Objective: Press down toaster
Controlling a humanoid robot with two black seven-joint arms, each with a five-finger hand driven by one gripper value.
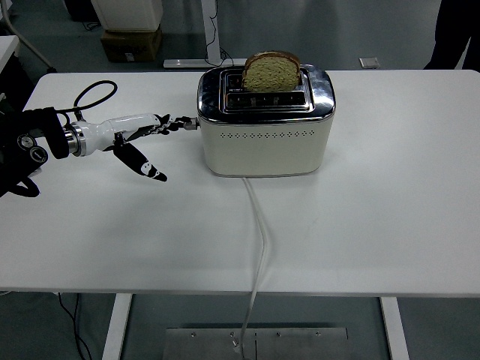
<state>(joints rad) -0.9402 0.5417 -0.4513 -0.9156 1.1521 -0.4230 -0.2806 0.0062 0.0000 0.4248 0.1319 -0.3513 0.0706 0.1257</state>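
Observation:
A cream toaster (264, 139) with a chrome top stands at the middle back of the white table (375, 225). A slice of brown bread (271, 71) sticks up out of its rear slot. The toaster's lever knob (193, 124) pokes out of its left end. My left hand (154, 131) reaches in from the left with fingers stretched out flat, and the fingertips (183, 124) touch the knob. The thumb (146, 163) hangs down toward the table. The hand holds nothing.
A white power cord (259, 240) runs from the toaster's front over the table's near edge. A cardboard box (131, 43) and a table leg stand on the floor behind. A person's dark clothing (457, 34) shows at the top right.

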